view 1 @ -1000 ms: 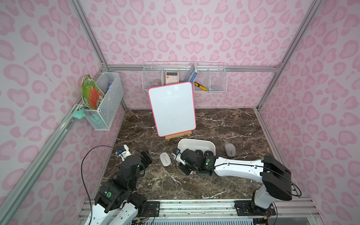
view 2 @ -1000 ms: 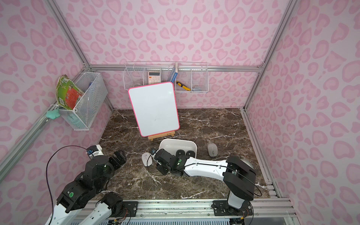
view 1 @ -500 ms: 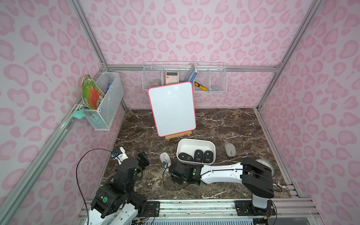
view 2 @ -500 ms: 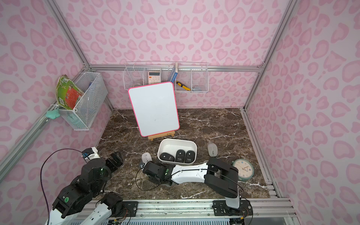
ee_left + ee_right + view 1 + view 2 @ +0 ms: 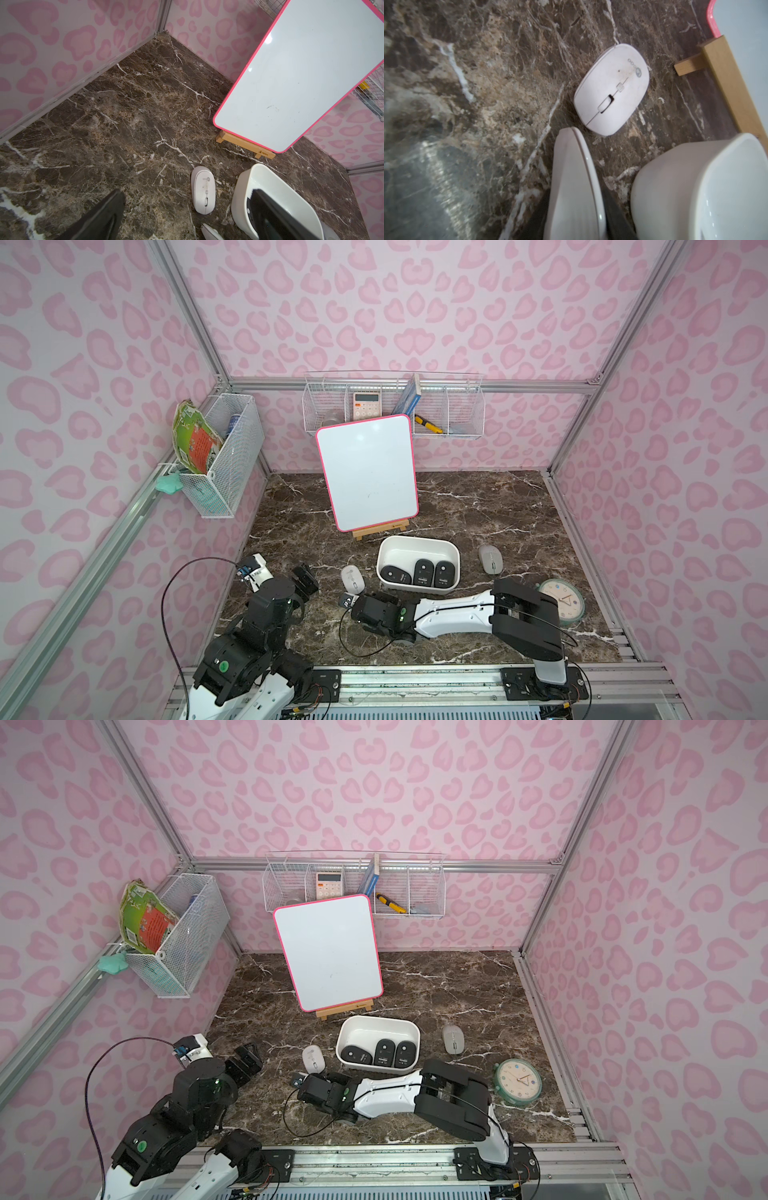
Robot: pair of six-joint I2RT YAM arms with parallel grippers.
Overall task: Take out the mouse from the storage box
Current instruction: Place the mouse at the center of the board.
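The white storage box stands mid-table in both top views, with three dark mice lying along its near wall. My right gripper is low over the marble in front of the box's left end, shut on a white mouse held on edge; whether it touches the table I cannot tell. The box's rounded corner is just beside it. Another white mouse lies flat on the marble next to the gripper. My left gripper hangs open and holds nothing, left of that mouse, fingers wide apart.
A grey mouse lies right of the box and a round clock at the front right. A pink-framed whiteboard on a wooden easel stands just behind the box. Wire baskets hang on the back and left walls.
My right arm has swung from the box's front left edge out to the left and down with the white mouse, uncovering the clock. The left arm has drawn back a little.
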